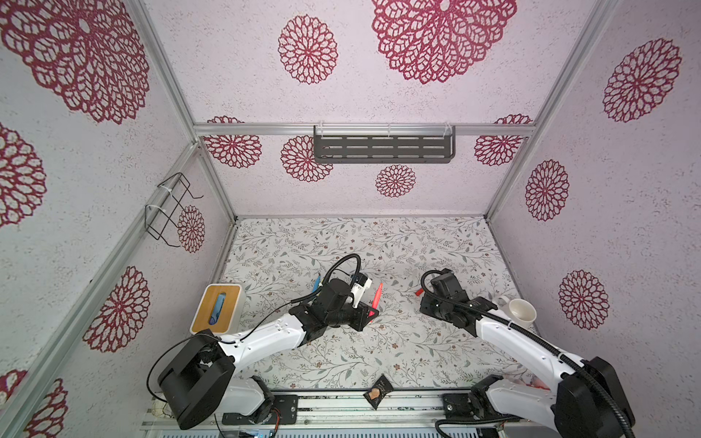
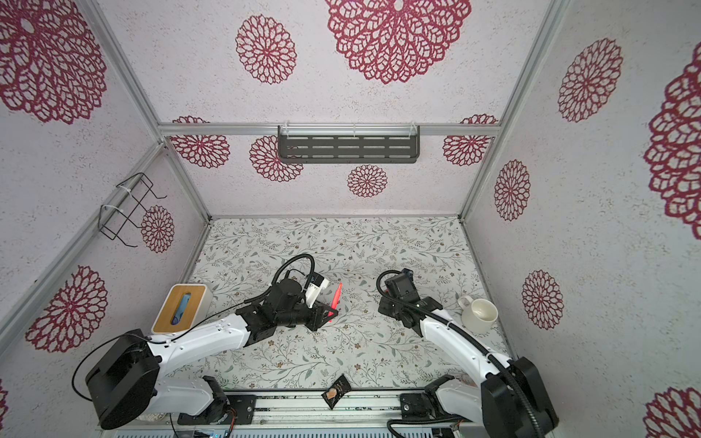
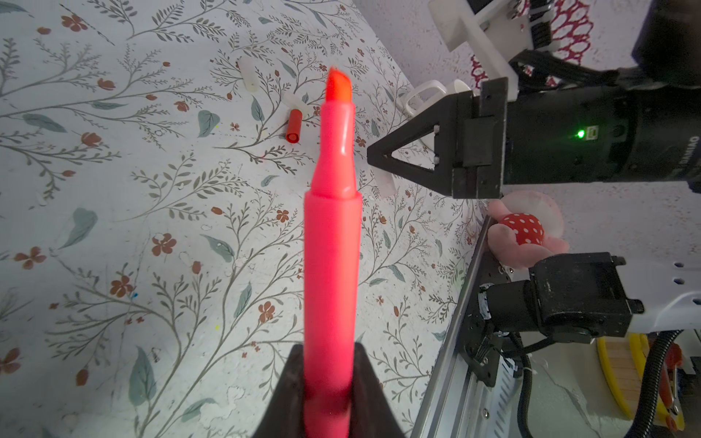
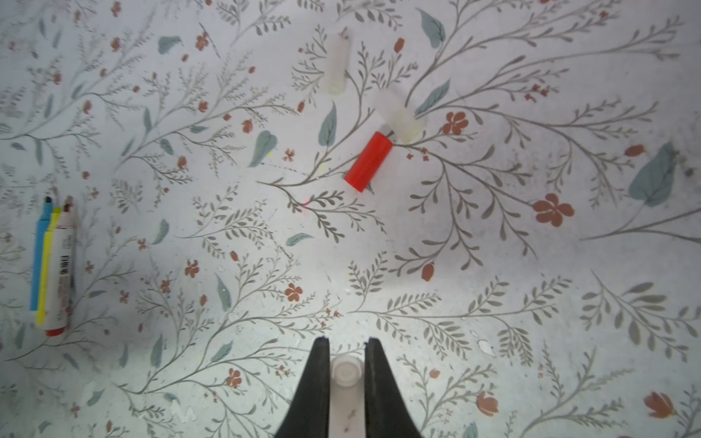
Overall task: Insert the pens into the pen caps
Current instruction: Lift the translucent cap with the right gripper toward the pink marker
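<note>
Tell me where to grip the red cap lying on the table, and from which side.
Grip the red cap across its middle, coming straight down from above. It lies on its side on the table, so only its round flanks are free; set the jaws across its short width. Stay off the end beside the clear cap.

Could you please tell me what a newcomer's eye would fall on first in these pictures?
The neon pink pen stands out at once, held uncapped in the left gripper above the floral table. Next comes the red cap, lying on the table near the right gripper, which is shut on a translucent cap.
</note>
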